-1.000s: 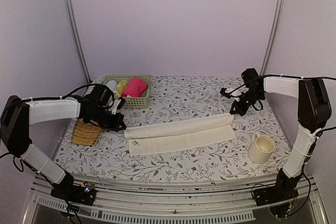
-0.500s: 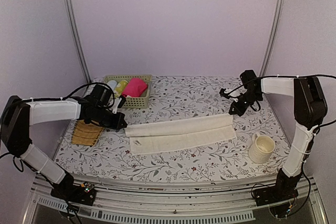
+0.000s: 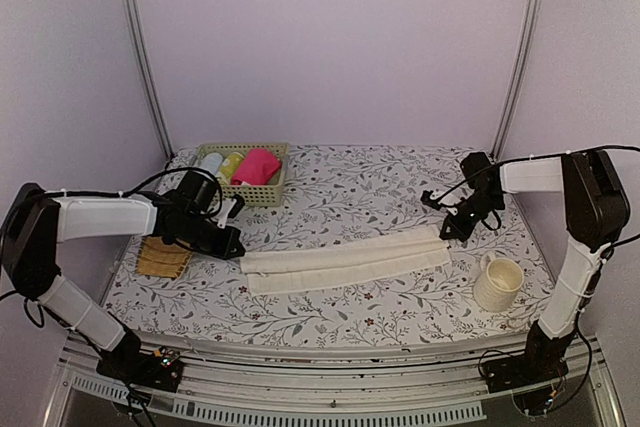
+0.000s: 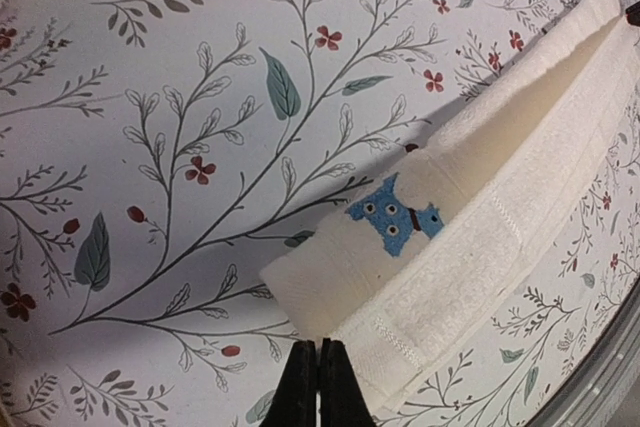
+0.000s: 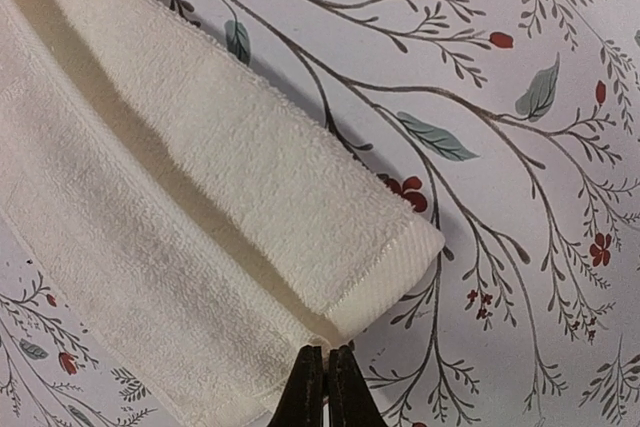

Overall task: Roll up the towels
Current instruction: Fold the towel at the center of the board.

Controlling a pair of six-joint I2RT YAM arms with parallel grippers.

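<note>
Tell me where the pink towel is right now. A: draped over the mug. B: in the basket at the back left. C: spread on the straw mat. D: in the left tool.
B: the pink towel sits bunched inside the basket.

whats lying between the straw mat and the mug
The cream towel, folded into a long strip, with the left gripper at its end nearest the straw mat; bare floral cloth before the mug. Top view shows it.
</note>
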